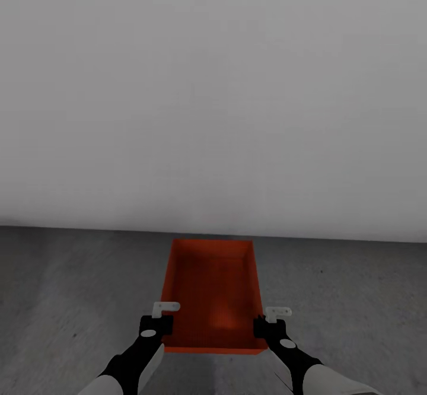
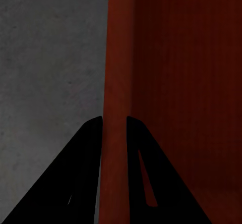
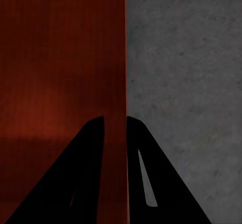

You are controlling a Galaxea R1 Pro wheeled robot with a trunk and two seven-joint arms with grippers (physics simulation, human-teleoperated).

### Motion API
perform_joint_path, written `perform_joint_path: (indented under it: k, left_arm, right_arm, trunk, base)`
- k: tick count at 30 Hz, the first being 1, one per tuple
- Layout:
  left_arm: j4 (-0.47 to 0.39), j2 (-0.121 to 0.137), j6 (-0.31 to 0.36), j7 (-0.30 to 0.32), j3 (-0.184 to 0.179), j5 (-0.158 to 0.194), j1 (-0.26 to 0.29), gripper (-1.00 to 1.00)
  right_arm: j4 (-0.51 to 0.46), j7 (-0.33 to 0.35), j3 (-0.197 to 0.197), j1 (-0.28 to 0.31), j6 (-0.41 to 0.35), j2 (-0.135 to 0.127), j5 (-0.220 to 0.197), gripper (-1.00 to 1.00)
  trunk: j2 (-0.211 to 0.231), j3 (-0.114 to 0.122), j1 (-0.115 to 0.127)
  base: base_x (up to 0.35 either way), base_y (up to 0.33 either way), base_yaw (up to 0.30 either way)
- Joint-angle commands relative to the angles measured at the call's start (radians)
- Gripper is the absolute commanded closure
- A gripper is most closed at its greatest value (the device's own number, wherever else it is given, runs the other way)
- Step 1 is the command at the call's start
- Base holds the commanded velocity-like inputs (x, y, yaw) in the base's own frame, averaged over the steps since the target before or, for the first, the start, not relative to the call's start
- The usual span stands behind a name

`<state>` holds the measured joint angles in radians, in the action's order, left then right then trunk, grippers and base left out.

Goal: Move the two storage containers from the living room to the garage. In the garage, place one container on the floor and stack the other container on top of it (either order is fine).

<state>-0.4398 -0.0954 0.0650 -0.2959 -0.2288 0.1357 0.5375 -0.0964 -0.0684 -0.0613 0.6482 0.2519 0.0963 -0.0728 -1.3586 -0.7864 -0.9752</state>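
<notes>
One red-orange open-topped storage container (image 1: 212, 291) is held in front of me over the dark grey concrete floor (image 1: 71, 288) of the garage, close to a plain white-grey wall. My left gripper (image 1: 159, 324) is shut on the container's left wall near its front corner, and my right gripper (image 1: 267, 325) is shut on its right wall. In the left wrist view the thin red wall (image 2: 115, 82) runs between the two black fingers (image 2: 80, 173). In the right wrist view the container's wall (image 3: 121, 57) is likewise pinched between the black fingers (image 3: 151, 173).
A bare white-grey wall (image 1: 213, 86) stands straight ahead, meeting the floor just beyond the container's far end. Rough concrete stretches to both sides.
</notes>
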Motion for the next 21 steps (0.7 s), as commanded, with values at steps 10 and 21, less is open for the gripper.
perform_joint_path:
  k: [10, 21]
  left_arm:
    - [0.000, 0.002, 0.007, -0.014, 0.026, 0.097, 0.001, 1.00]
    - [0.001, 0.000, 0.008, -0.014, 0.025, 0.097, 0.001, 1.00]
  right_arm:
    - [-0.003, 0.001, 0.008, 0.001, 0.006, -0.007, -0.002, 1.00]
    - [-0.003, 0.001, 0.008, 0.001, 0.007, -0.007, -0.002, 1.00]
  trunk:
    - [0.000, -0.001, 0.000]
    - [-0.035, -0.016, -0.019]
  base:
    - [0.000, 0.000, 0.000]
    - [0.000, 0.000, 0.000]
